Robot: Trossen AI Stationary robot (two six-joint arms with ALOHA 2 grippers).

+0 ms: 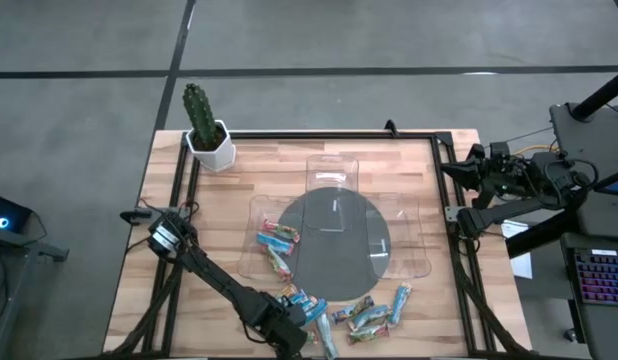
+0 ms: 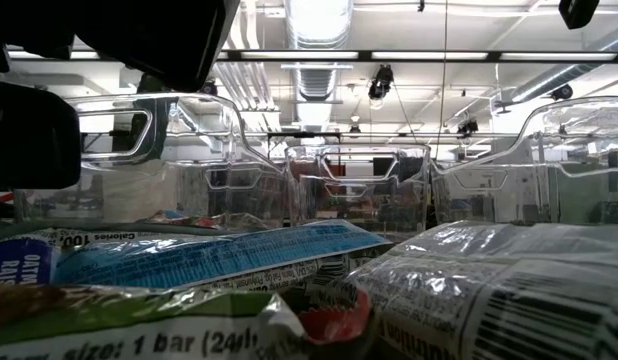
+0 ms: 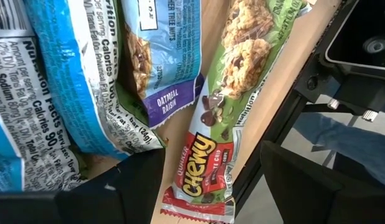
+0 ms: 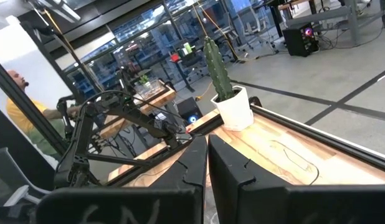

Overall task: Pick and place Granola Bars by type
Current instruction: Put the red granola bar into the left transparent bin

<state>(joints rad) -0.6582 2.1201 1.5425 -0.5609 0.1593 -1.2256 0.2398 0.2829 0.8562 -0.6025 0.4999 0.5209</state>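
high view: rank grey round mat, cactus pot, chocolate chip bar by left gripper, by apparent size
1. Grey round mat, by far the largest.
2. Cactus pot.
3. Chocolate chip bar beside the open left gripper, partly cut off at the frame edge, so its rank below the pot is unsure.

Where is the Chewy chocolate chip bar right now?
In the left wrist view, the Chewy bar lies at the table's near edge, between the open left gripper's jaws, beside an oatmeal raisin bar.
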